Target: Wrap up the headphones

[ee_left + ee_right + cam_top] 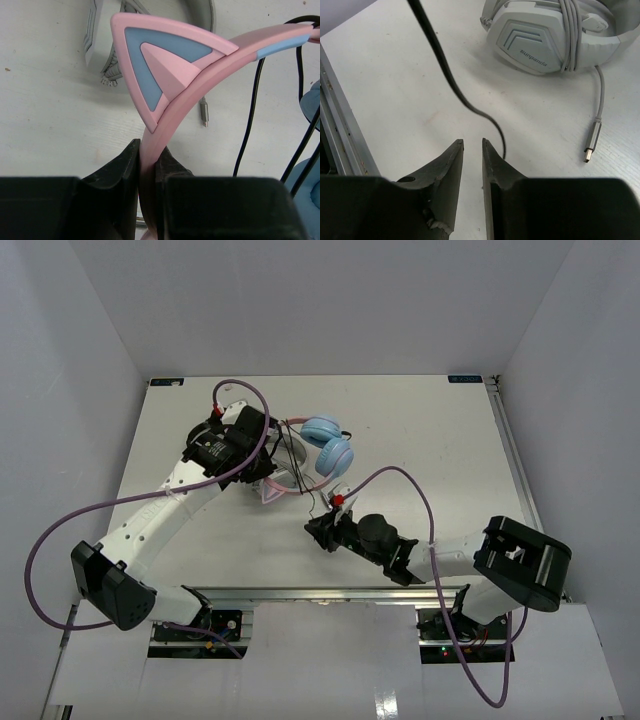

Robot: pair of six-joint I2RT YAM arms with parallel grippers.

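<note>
The headphones [335, 455] are near the middle of the worktop [430, 420], with their long axis on a diagonal. The light blue ear cups [322, 430] point far-right and the pink headband [210, 65] arches back near-left. There the left gripper [149, 160] is clamped on the band just below a cat ear [165, 65]. Their thin dark cable [247, 120] trails to the right gripper [472, 142], whose jaws are narrowly parted around nothing, the cable passing just beside one finger, with grey-white headphones [550, 35] lying beyond.
</note>
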